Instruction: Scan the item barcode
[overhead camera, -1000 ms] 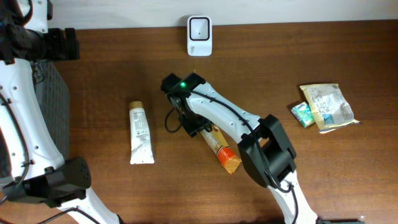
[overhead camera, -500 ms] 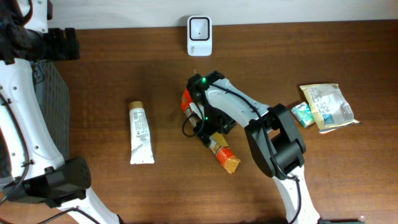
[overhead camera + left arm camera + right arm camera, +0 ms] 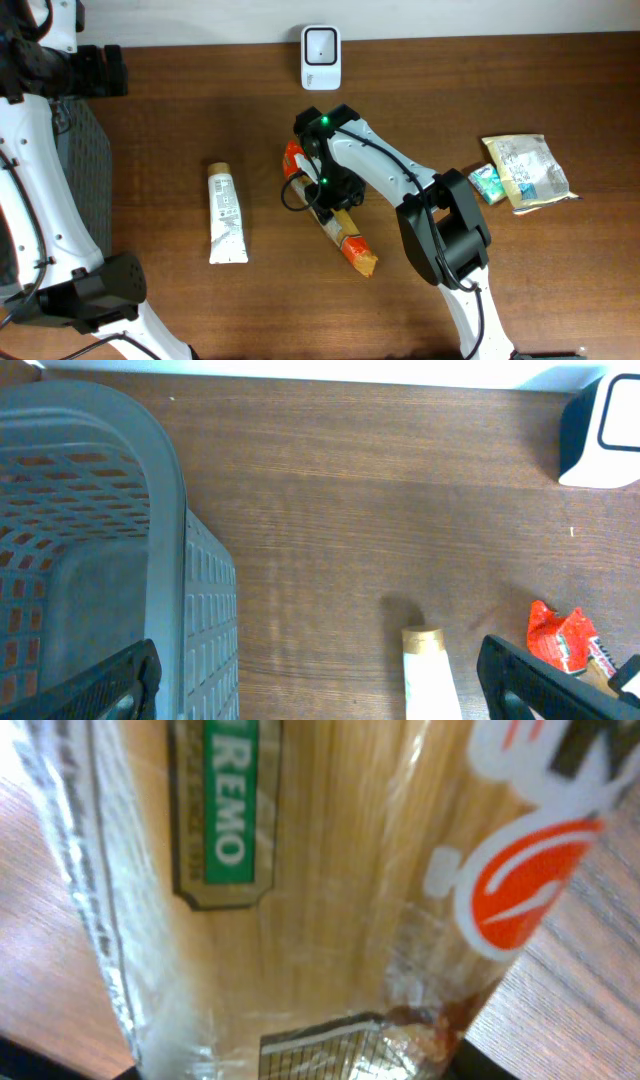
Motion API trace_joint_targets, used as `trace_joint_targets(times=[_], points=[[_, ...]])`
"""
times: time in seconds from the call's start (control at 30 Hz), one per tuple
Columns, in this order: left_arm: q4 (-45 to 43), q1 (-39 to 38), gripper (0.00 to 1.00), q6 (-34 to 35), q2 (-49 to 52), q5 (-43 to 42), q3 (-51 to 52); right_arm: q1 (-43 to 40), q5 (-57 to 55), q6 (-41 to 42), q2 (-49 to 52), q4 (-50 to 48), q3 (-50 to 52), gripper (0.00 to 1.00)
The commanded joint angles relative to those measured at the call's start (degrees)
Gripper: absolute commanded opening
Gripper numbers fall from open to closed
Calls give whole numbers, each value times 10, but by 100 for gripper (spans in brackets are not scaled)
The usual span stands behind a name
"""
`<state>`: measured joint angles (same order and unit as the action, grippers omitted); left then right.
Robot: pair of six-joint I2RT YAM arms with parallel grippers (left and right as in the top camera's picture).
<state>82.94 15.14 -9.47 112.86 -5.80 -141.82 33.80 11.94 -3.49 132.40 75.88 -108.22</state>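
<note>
Altogether the worktop (image 3: 180, 120) carries 1 pasta pack (image 3: 352, 245), 1 white scanner (image 3: 320, 58), 1 white tube (image 3: 227, 213), 1 grey basket (image 3: 88, 170) and 2 small packets at the far right, 1 tan (image 3: 527, 172) and 1 green (image 3: 487, 184), touching each other. 2 arms work it.

The pack lies slantwise near the middle of the worktop, below the scanner and well right of the tube. Its red crimped end points up-left and its orange end down-right. Up close it is clear film over pale straw-coloured spaghetti, with a green label in a gold frame reading "REMO" in white, and a red-orange and white logo beside it.

The right pincer (image 3: 325, 190) sits over the pack's upper half, closing on it, and the pack fills its wrist view from fingertip to fingertip. The left pincer (image 3: 325, 685) hangs beside the basket with its jaws spread wide, holding nothing.
</note>
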Motion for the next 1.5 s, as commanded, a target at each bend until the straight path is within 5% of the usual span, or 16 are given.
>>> trace_joint_targets(times=[0.0,0.2,0.3,0.4,0.63,0.87,1.23,1.47], points=[[-1,0,99,-9,-1,-5,-2,2,29,10,1,-45,8,53],[-1,0,99,-9,-1,-5,-2,2,29,20,2,-80,42,47],[-1,0,99,-9,-1,-4,-2,2,31,20,1,-84,41,4],[-1,0,99,-9,-1,-4,-2,-5,76,20,-7,-67,28,4],[-1,0,99,-9,-1,-4,-2,-132,468,-112,-63,56,-112,4],[-1,0,99,-9,-1,-4,-2,-264,770,-184,-71,92,-125,4],[-1,0,99,-9,-1,-4,-2,-383,770,-156,-193,118,-133,4],[-1,0,99,-9,-1,-4,-2,-390,734,-154,-232,67,-136,4]])
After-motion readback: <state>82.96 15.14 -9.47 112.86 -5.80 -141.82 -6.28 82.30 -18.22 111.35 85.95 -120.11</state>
